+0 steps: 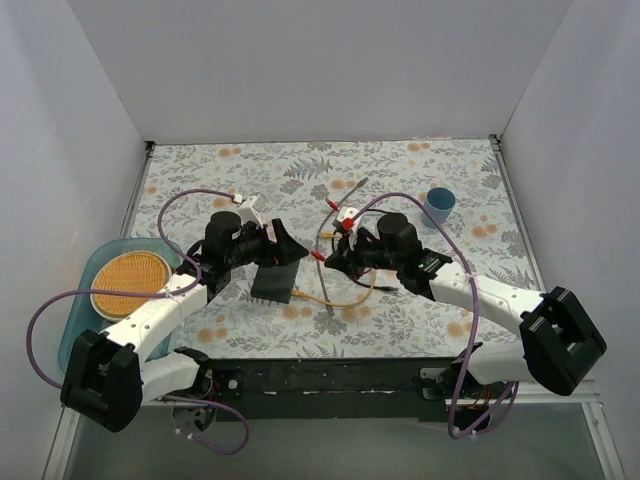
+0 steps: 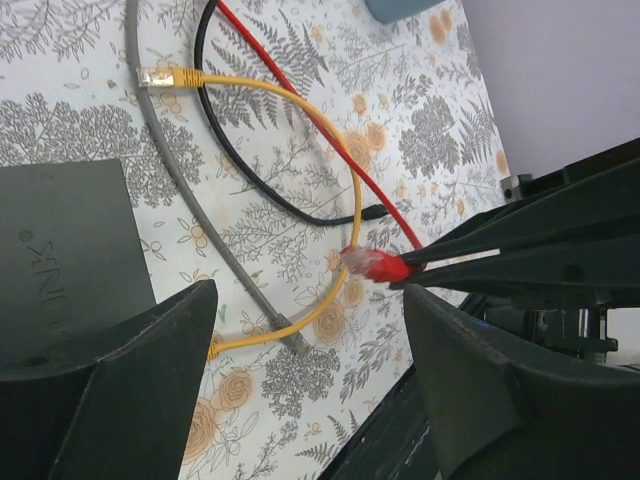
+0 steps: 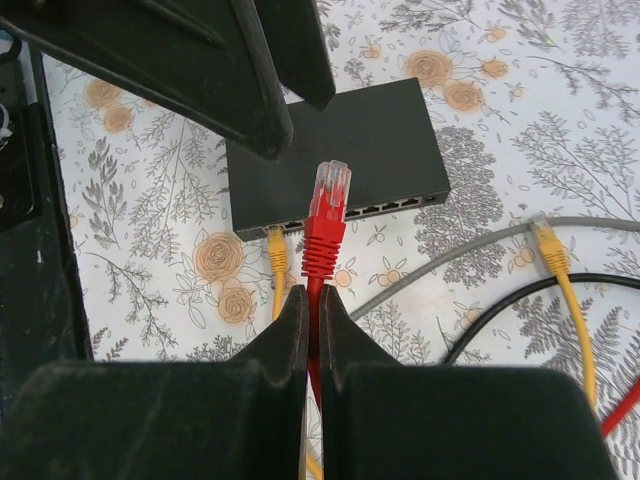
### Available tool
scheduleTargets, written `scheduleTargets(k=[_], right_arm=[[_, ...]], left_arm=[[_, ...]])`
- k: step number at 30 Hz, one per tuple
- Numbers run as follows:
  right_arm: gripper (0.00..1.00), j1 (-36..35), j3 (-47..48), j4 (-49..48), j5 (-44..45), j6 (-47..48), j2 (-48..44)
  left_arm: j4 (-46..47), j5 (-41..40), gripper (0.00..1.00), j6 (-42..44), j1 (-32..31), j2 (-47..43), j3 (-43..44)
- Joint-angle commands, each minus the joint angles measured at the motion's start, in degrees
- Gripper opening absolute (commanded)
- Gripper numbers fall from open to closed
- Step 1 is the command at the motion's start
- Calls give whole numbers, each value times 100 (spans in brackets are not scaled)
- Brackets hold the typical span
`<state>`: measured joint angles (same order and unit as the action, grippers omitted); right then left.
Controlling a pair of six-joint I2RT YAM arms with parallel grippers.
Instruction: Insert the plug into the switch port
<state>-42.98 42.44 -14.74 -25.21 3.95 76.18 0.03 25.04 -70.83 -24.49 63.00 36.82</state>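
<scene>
We are gripping the red plug point(image 3: 327, 215) by its rear end in our right pincer point(image 3: 312, 300), jaws pressing together on it. Its clear tip is pointing at the ports point(image 3: 385, 207) of the black switch point(image 3: 350, 140). A yellow plug point(image 3: 276, 250) is sitting in a port near the left end. The left pincer point(image 3: 298, 128) is hanging above the switch, and a gray cable point(image 3: 450, 262) is lying on the floral surface point(image 3: 560, 120).

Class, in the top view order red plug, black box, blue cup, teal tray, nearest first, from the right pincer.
1. red plug, gripped in right pincer.
2. black box, left.
3. blue cup, back right.
4. teal tray, far left.
</scene>
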Motion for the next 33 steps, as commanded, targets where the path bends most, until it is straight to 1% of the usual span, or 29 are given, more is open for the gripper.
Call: scheduleTargets(k=[1, 5, 11, 13, 14, 16, 20, 30, 33], right_arm=[[1, -201, -130, -108, 701, 71, -463], [1, -491, -200, -46, 1613, 282, -639], [1, -869, -306, -55, 2449, 511, -833], [1, -940, -306, -55, 2486, 537, -851], [1, -940, -306, -55, 2643, 537, -851], [1, -949, -324, -55, 2644, 528, -877], [1, -984, -332, -117, 2635, 502, -921], [1, -1037, -262, -20, 2592, 537, -912], [1, -1045, -280, -11, 2592, 528, -956]], left_arm=[[137, 405, 73, -124, -12, 124, 212], [129, 449, 73, -379, -21, 160, 273], [269, 686, 72, -748, -29, 309, 352], [348, 722, 68, -827, -56, 327, 352], [357, 765, 63, -845, -65, 388, 370], [357, 854, 59, -828, -100, 449, 458], [357, 810, 55, -845, -170, 625, 502], [567, 713, 55, -941, -293, 959, 695], [594, 704, 52, -950, -319, 1065, 756]])
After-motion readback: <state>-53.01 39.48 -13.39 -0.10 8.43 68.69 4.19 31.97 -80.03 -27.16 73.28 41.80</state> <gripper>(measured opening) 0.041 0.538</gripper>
